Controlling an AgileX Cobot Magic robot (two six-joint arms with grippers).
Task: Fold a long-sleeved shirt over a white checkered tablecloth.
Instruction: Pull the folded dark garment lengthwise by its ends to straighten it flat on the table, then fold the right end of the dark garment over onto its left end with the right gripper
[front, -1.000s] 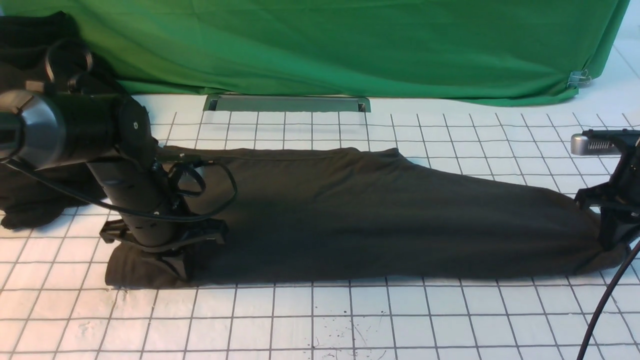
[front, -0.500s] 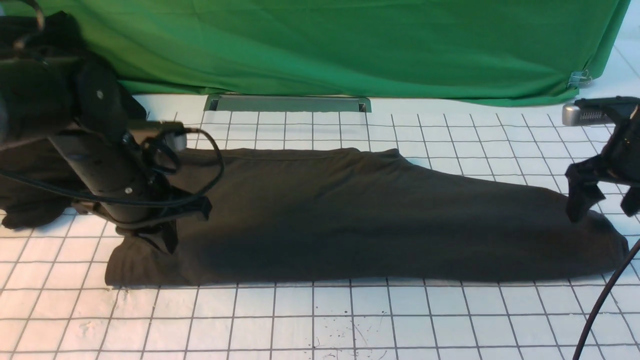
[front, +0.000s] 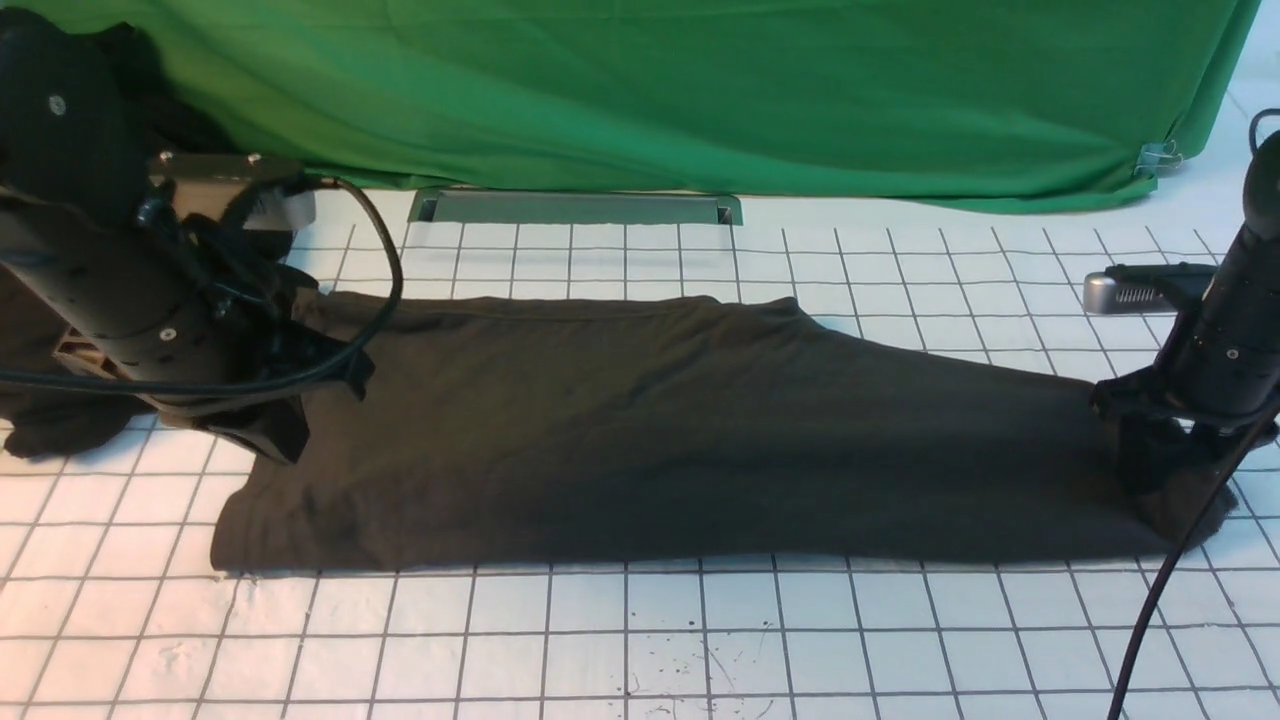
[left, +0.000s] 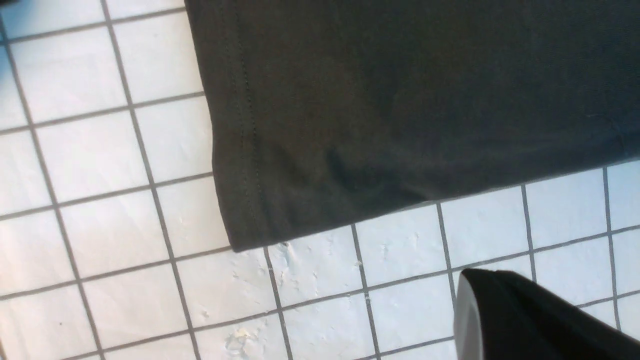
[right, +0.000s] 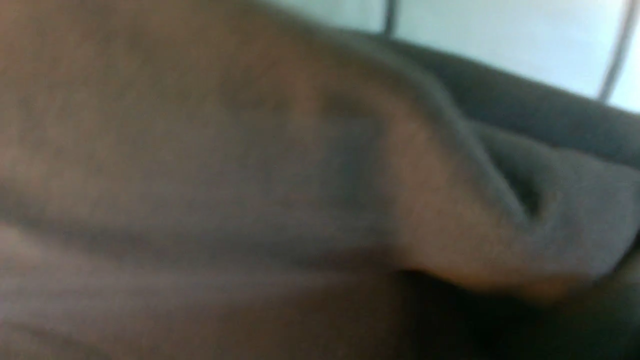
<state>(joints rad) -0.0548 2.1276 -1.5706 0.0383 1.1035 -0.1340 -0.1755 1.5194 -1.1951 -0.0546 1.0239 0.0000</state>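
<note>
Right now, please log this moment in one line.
shirt: flat on tablecloth | left gripper: open, empty | right gripper: on shirt end, closure unclear

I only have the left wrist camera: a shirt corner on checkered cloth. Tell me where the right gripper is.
Observer: In the front camera, the right gripper is down on the right end of the shirt.
Operator: Say whether it's gripping.
Observer: Can't tell; its wrist camera shows only blurred, bunched shirt cloth up close.
Operator: Report anything else lying around.
Observer: A blacker garment is heaped at the robot's left, past the shirt.
</note>
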